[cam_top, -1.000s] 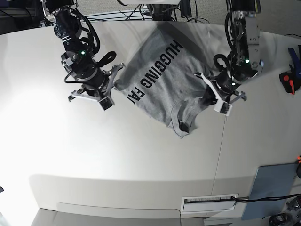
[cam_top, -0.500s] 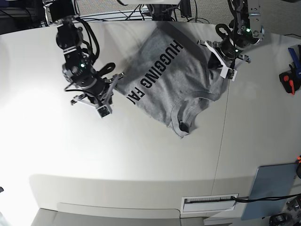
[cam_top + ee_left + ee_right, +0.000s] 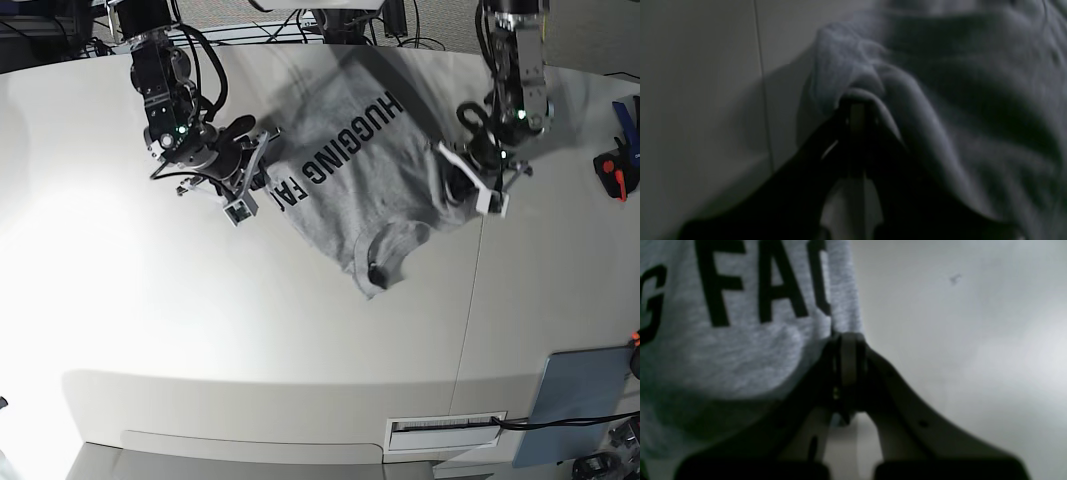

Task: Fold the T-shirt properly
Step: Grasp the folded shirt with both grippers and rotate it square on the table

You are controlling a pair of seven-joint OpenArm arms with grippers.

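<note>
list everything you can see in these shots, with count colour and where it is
T-shirt: one, heather grey with black lettering, spread crumpled on the table between the arms
table: one, white, fills the base view
flat panel: one, grey-blue, near right corner of base view
hand tools: a few, red, black and blue, right edge
left end effector: one, black and white, shut on the T-shirt
right end effector: one, black and white, shut on the T-shirt

A robotics lab or test bench: a broad white table with a seam down its right part carries two cabled robot arms at the far edge. Bundles of black cables trail behind on grey carpet, hand tools with red and blue handles lie at the far right, and a grey-blue panel sits near right.
</note>
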